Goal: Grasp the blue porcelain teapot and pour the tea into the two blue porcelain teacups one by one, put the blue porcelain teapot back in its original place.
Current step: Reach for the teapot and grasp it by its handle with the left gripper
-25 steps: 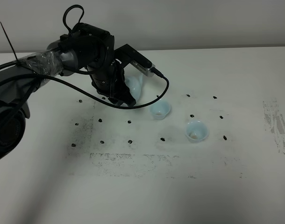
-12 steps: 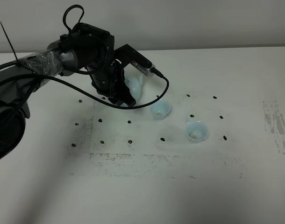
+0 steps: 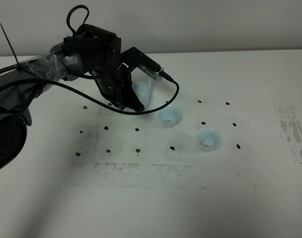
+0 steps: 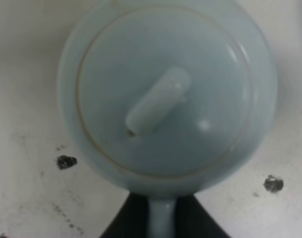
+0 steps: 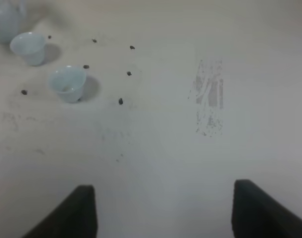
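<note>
— Black fingers (image 4: 125,224) on the left gripper (image 4: 161,225): on what?
— Pinched narrow on the handle (image 4: 161,217), one finger each side. It's the handle of the pale blue teapot (image 3: 142,92). Lid (image 4: 215,89) seated, knob (image 4: 158,101) on top.
— Pot off the table?
— Can't tell. The wrist view shows the table (image 4: 22,198) all round the body, with one black dot (image 4: 66,161) just beside it on each side. No readable gap.
— Position?
— High view: left of centre, toward the far edge. The left arm (image 3: 67,59) hides most of it, and only the right flank shows.
— Room toward the cups?
— Tight. The near cup (image 3: 169,116) sits just right of the pot and a bit forward, close but not touching. The far cup (image 3: 208,139) is further right and nearer the front, well apart from the pot. Cups are upright and apart from each other. A black cable (image 3: 176,91) loops from the wrist camera and, in the high view, passes just by the near cup's rim.
— Right side?
— Right gripper (image 5: 172,210) fingers spread wide, nothing between them, bare table under. Both cups are well apart from it. A grey scuffed patch (image 5: 209,96) lies on the table beyond the fingers.
— Open room?
— Bare table in front of and to the right of the cups, out to the front and right edges. The far edge runs close behind the left arm.
</note>
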Robot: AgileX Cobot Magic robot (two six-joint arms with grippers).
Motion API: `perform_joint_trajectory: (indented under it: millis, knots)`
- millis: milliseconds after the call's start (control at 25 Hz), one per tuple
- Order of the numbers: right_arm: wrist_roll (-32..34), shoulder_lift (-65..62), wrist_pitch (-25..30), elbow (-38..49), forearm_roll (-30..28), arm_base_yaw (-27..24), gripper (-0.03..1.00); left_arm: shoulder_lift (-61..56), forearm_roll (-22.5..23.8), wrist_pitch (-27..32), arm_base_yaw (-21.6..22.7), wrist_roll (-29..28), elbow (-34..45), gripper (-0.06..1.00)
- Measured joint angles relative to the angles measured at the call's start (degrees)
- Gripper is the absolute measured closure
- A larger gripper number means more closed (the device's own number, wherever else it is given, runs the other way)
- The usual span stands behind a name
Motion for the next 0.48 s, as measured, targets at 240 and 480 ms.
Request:
perform_joint_trajectory:
  millis: [240,480]
  knots:
    - [0.0,0.0,0.0,0.0,0.0,0.0,0.41,0.0,0.4,0.0,-0.5,0.0,0.0,0.88]
    - [0.0,0.0,0.0,0.0,0.0,0.0,0.41,0.0,0.2,0.4,-0.5,-0.1,0.0,0.88]
